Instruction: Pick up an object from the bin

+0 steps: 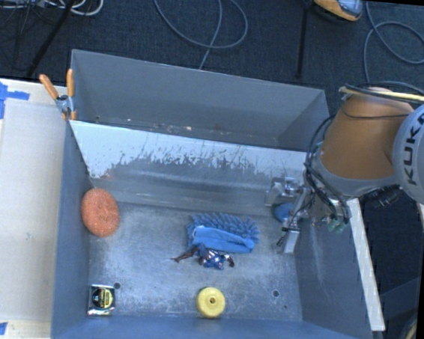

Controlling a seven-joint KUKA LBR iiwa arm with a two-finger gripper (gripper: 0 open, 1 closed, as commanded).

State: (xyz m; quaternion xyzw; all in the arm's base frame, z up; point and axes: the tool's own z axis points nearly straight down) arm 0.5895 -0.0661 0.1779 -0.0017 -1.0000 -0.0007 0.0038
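Note:
My gripper [288, 239] hangs low at the right side of the bin, close to the right wall and above the floor. Just to its left lies a blue fringed cloth [222, 234], crumpled in the middle of the bin. A small dark blue-and-brown object [206, 258] rests against the cloth's front edge. A gap of bare floor separates the gripper from the cloth.
A yellow round disc [212, 301] lies near the front wall. An orange rough ball [100, 212] sits at the left wall. A black and yellow tape measure [102, 299] lies in the front left corner. The arm with its orange cover reaches over the right rim.

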